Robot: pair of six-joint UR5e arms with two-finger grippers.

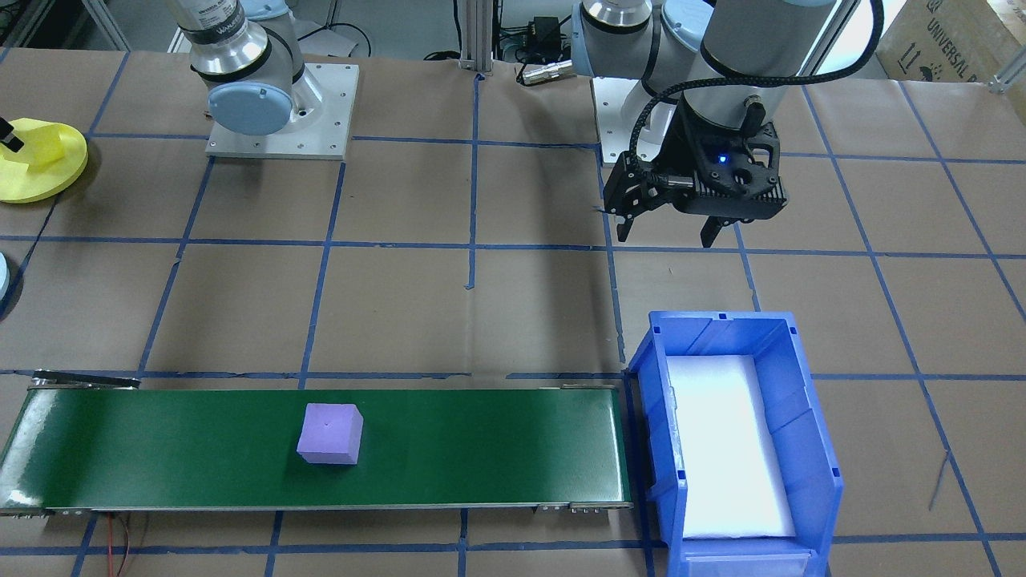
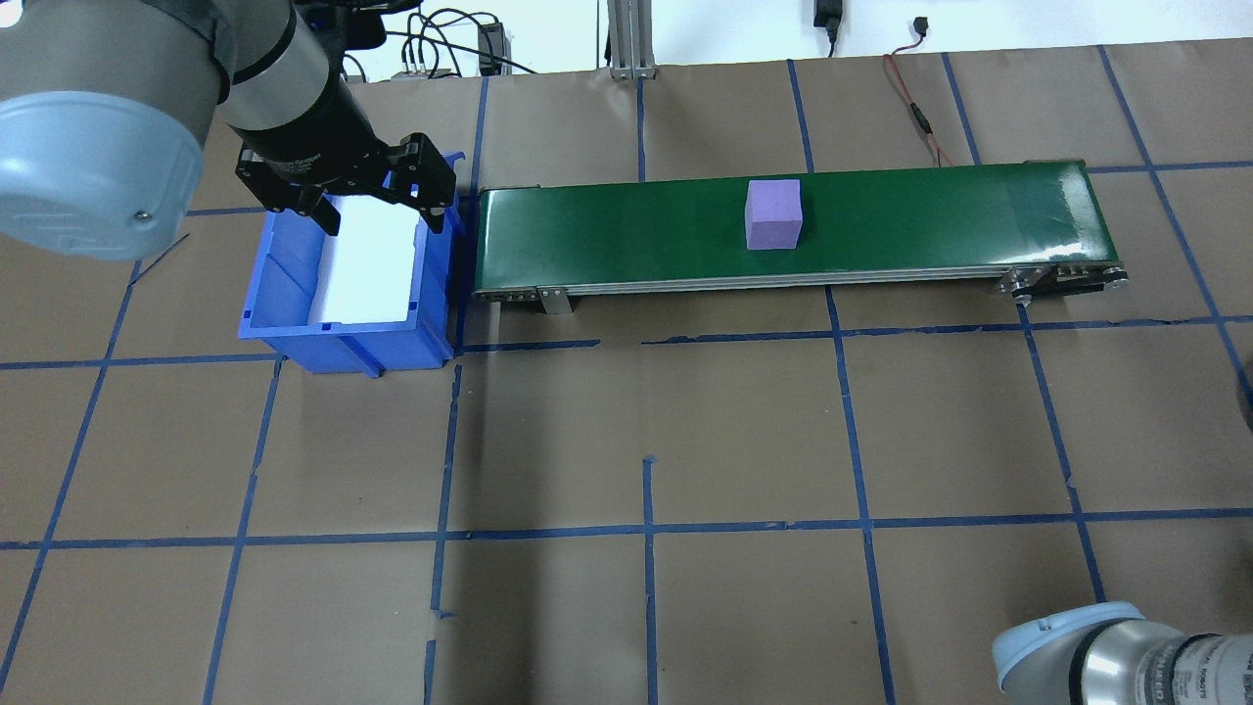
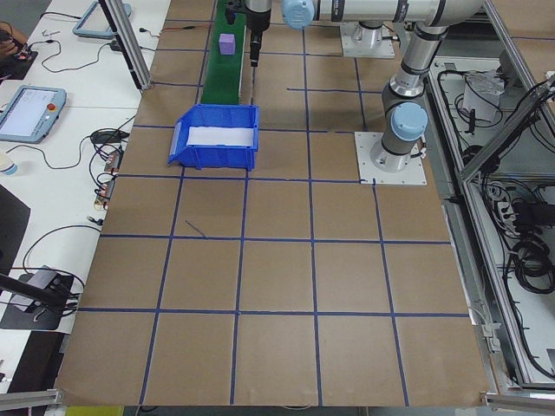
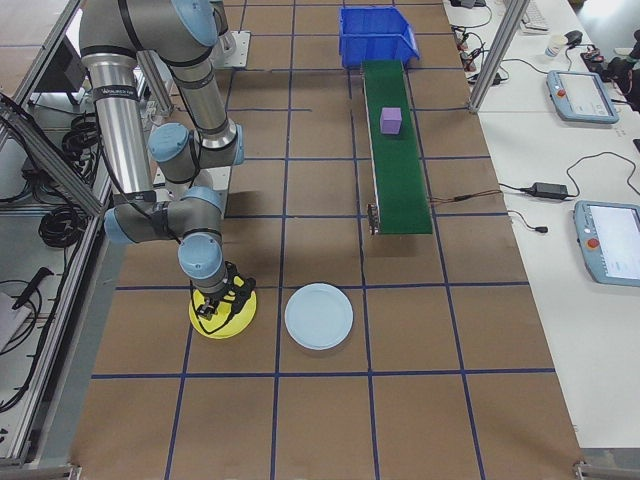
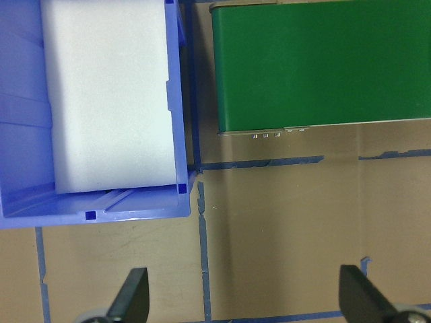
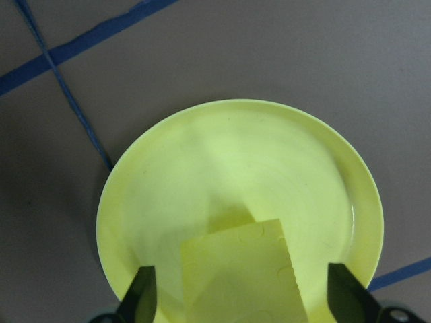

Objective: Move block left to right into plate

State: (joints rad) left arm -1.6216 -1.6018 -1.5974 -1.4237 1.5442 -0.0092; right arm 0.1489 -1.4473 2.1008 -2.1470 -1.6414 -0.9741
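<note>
A purple block (image 1: pixel 329 433) rides in the middle of the green conveyor belt (image 1: pixel 481 449), far from both grippers. The yellow plate (image 6: pixel 222 168) lies on the table at the robot's right end and shows again as the yellow plate (image 4: pixel 222 318). A yellow block (image 6: pixel 239 269) rests inside it. My right gripper (image 6: pixel 244 299) hangs open just over the plate, one finger on each side of the yellow block with gaps between. My left gripper (image 1: pixel 665 232) is open and holds nothing, hovering over the paper near the blue bin (image 1: pixel 809 449).
The blue bin holds a white foam pad (image 1: pixel 725 449) and stands at the belt's end on my left. A pale blue plate (image 4: pixel 319 316) lies beside the yellow one. Blue tape lines cross the brown paper table.
</note>
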